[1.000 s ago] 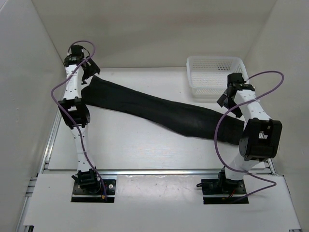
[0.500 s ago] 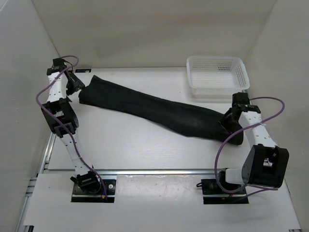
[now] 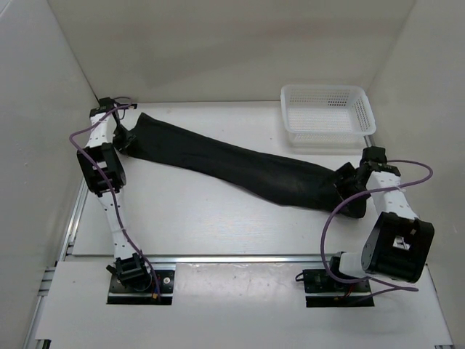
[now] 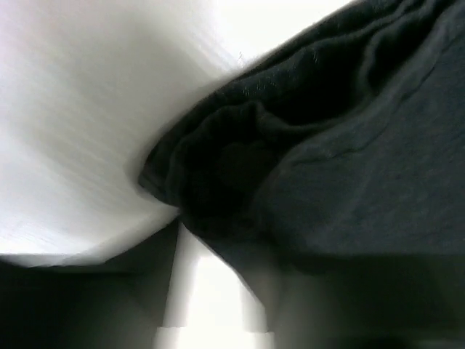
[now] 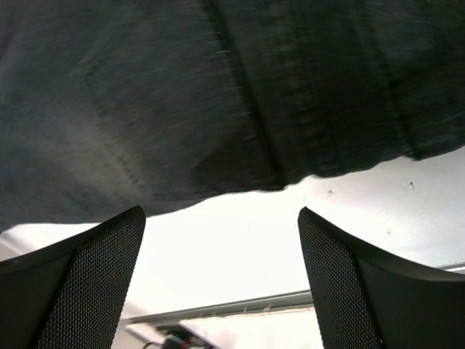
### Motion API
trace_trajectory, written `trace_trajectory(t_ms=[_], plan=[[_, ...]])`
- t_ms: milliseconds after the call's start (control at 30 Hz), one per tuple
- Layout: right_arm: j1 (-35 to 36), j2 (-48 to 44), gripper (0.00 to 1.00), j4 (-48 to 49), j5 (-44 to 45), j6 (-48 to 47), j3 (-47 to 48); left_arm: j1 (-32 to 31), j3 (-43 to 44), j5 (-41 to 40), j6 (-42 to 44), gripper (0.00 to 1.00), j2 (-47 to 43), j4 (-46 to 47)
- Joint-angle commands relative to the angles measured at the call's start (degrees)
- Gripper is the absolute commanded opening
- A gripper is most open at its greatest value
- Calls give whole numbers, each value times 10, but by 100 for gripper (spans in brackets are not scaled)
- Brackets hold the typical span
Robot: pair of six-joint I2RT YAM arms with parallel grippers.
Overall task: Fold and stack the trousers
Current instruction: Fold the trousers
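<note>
The black trousers [image 3: 240, 163] lie stretched in a long band across the white table [image 3: 203, 218], from the far left down to the right. My left gripper [image 3: 125, 137] is at their far-left end. In the left wrist view the cloth's edge [image 4: 218, 182] runs down into the blurred jaws, and the left gripper [image 4: 218, 240] is still closing on it. My right gripper [image 3: 347, 190] sits low at the right end. In the right wrist view the right gripper [image 5: 220, 212] is open, with its mesh pads [image 5: 94, 276] wide apart. The trousers' hem [image 5: 218, 94] lies just ahead of them and nothing is between them.
A white mesh basket [image 3: 327, 113] stands at the back right corner, close behind the right arm. White walls close in the table on the left, back and right. An aluminium rail [image 3: 240, 256] runs along the near edge.
The left arm has dropped onto the trousers' left end and its jaws are still closing there. The right arm has lowered to the right end, its jaws staying open.
</note>
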Motion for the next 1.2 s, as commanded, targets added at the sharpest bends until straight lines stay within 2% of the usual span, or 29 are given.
trace_trajectory(t_ms=[0, 33, 233, 433, 533, 667, 767, 933, 1000, 1033, 1100, 1167], plan=[[-25, 18, 89, 24, -51, 21, -30, 3, 12, 17, -9, 21, 12, 9], [-25, 24, 87, 30, -57, 29, -36, 3, 12, 17, -9, 11, 12, 9], [-25, 2, 84, 36, -29, 69, -65, 8, -2, 7, -9, 11, -23, 9], [-31, -22, 80, 8, 57, 85, -77, 20, -7, 12, -3, 11, -44, 4], [-31, -74, 74, -12, 77, 98, -99, 20, -2, 12, -3, 11, -49, -1], [-31, -104, 59, -12, 102, 93, -91, 20, -2, 17, 2, 11, -55, -1], [-36, -62, 59, -4, 108, 79, -72, 20, -7, 17, 2, 11, -55, -1], [-42, -5, 38, 36, 130, 74, -30, 20, -12, 12, 7, 11, -55, -1], [-42, 20, 22, 50, 137, 74, -18, 20, -12, 12, 7, 11, -55, -1], [-47, 46, 19, 55, 137, 69, -13, 20, -12, 12, 7, 11, -55, -1], [-47, 71, 18, 62, 145, 69, 3, 20, -12, 12, 7, 11, -55, -1], [-47, 107, 25, 67, 145, 62, 14, 20, -12, 12, 7, 11, -55, -1]])
